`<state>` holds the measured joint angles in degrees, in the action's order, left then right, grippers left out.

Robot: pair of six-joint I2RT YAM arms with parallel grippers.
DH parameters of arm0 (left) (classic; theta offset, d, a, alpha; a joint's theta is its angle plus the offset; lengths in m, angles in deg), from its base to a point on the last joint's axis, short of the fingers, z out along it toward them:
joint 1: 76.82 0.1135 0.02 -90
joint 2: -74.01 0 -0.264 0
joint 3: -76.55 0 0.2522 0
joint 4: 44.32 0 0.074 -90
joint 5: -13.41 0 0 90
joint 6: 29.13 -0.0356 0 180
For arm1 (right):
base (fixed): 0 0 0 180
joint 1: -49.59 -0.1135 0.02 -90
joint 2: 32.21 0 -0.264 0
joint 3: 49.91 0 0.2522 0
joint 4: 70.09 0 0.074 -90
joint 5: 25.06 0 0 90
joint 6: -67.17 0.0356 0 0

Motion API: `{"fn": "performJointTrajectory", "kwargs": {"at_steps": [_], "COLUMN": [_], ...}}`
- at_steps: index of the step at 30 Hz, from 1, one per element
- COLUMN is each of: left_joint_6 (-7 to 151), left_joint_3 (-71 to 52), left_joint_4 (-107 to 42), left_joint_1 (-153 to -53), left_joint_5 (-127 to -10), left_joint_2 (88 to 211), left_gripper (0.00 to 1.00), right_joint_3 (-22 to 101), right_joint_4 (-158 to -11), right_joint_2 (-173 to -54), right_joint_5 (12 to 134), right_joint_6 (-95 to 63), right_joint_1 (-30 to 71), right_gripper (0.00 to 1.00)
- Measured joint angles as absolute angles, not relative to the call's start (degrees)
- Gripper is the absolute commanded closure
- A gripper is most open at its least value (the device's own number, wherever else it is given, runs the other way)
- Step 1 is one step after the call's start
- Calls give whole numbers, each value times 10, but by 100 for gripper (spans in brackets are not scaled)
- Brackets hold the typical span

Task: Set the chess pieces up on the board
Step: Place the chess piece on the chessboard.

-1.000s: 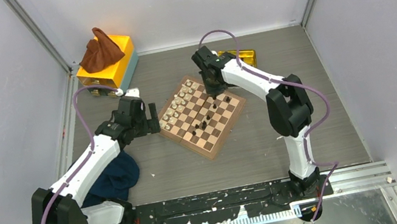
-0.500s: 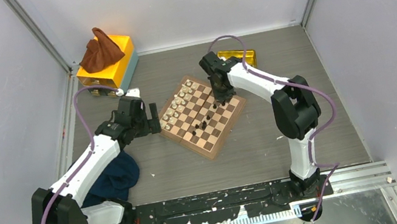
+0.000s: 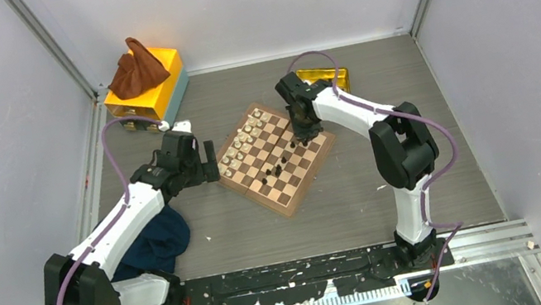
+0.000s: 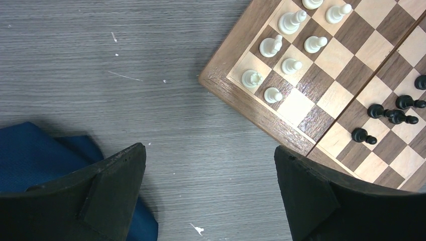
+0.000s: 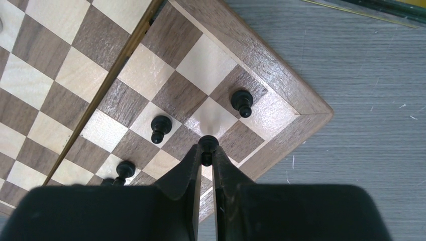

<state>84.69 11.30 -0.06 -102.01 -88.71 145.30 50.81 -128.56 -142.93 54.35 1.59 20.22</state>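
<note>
— How far along are we with the board (image 5: 281,80)?

— One end looks done. The cream pieces (image 4: 290,22) stand in two rows along one edge, though we can't check every square.

— And the black chess pieces (image 4: 394,111)?

— Mostly unsorted. A small group of them sits mid-board, away from any back row. Only two black neighbours (image 5: 242,102) stand near the corner closest to the right arm.

— What are the right jaws doing?

— They're closed down to a sliver, pinching one black piece (image 5: 207,144) by its top. It hangs at or just above a square beside that corner. We can't tell whether its base touches the wood.

— The left jaws?

— Spread wide with nothing between them, over the bare surface (image 4: 100,75) just beside the board's opposite corner.

— So what's left for us?

— Most of the dark side, in our judgement: release this piece squarely, then bring the mid-board group back to the two end rows. We see only a handful of black pieces, so we can't say the set is complete.
</note>
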Motion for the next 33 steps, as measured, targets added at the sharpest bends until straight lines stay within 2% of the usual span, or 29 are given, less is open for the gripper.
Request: {"fn": "performJointTrajectory", "kwargs": {"at_steps": [33], "left_joint_6": [847], "left_joint_3": [117], "left_joint_4": [-2], "left_joint_1": [-1020], "left_joint_5": [-885], "left_joint_2": [1458], "left_gripper": [0], "right_joint_3": [504], "right_joint_4": [-1258], "right_joint_2": [-1439], "right_joint_5": [561], "right_joint_6": [15], "right_joint_1": [216], "right_gripper": [98]}}
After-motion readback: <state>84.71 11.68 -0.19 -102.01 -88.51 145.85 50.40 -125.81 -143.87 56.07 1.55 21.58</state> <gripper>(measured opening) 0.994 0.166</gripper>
